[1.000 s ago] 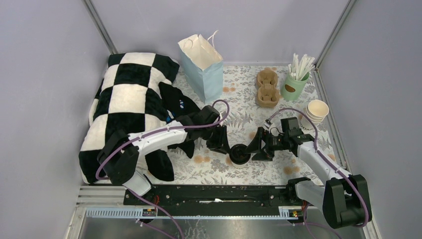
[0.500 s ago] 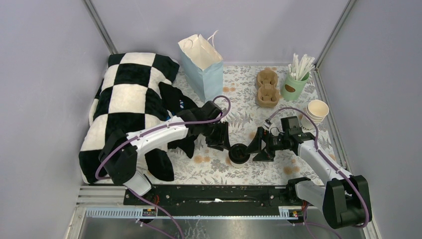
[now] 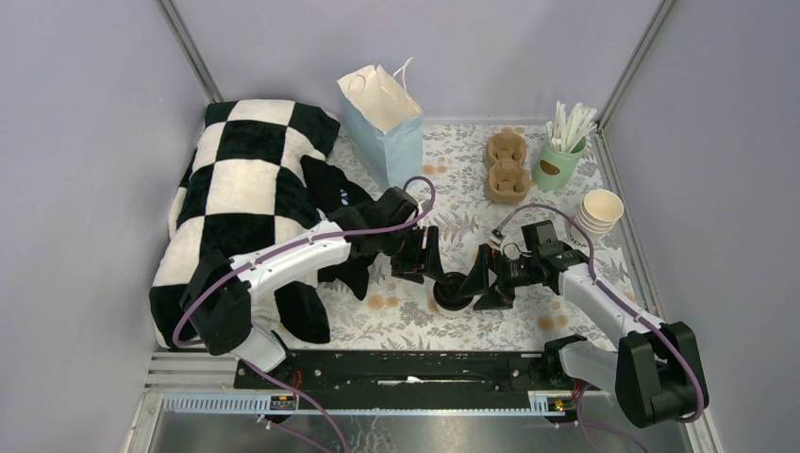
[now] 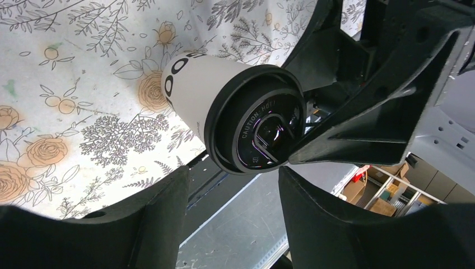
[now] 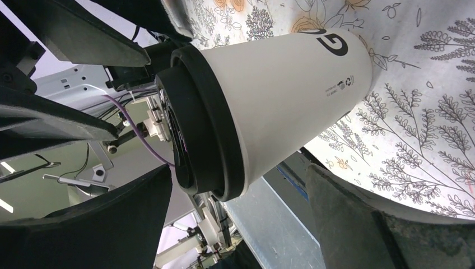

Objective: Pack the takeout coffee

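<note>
1. Top external view: the takeout coffee cup [image 3: 454,291] stands upright and lidded, low centre of frame, on the floral worktop [image 3: 528,203].
2. Likely risk: both tools crowd it, and a sideways nudge could tip it.
3. The right tool [image 3: 478,286] is spread, straddling the cup unclamped. The left tool [image 3: 432,267] is spread just beside it, empty.

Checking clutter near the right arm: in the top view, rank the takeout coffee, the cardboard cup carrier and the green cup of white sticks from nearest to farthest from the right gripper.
1. takeout coffee: between the fingers of the right gripper, front centre.
2. cardboard cup carrier: farther back, right of centre.
3. green cup of white sticks: back right corner.
</note>
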Action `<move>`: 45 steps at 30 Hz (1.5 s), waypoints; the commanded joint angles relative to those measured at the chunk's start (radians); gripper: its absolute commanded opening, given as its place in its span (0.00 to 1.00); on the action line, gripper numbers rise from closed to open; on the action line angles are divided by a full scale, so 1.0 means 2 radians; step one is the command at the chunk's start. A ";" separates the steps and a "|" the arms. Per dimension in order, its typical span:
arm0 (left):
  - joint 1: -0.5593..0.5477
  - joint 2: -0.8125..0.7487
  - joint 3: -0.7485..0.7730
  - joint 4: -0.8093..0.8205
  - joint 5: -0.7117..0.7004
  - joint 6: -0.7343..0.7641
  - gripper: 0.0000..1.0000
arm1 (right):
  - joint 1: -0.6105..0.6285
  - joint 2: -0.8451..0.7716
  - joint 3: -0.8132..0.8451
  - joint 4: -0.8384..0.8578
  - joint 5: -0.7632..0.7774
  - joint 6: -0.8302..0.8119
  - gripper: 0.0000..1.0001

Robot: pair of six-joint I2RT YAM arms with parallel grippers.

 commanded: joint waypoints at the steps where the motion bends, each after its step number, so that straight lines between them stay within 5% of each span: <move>1: 0.003 0.011 0.006 0.030 0.014 0.006 0.62 | 0.012 0.006 -0.003 0.035 -0.009 0.017 0.93; 13: 0.002 0.028 -0.066 0.055 0.010 0.009 0.48 | 0.012 -0.003 -0.098 0.129 0.019 0.077 0.75; 20: 0.003 0.028 -0.072 0.054 0.000 0.012 0.47 | 0.010 -0.003 -0.103 0.142 0.058 0.097 0.74; 31: 0.002 0.012 -0.073 0.053 -0.007 0.018 0.46 | 0.010 0.060 -0.131 0.370 0.033 0.141 0.66; 36: 0.006 0.004 -0.072 0.049 -0.008 0.020 0.49 | 0.010 0.071 -0.068 0.276 0.044 0.077 0.66; 45: 0.032 -0.021 -0.086 0.057 -0.001 0.016 0.59 | 0.010 0.064 -0.009 0.154 0.044 0.041 0.85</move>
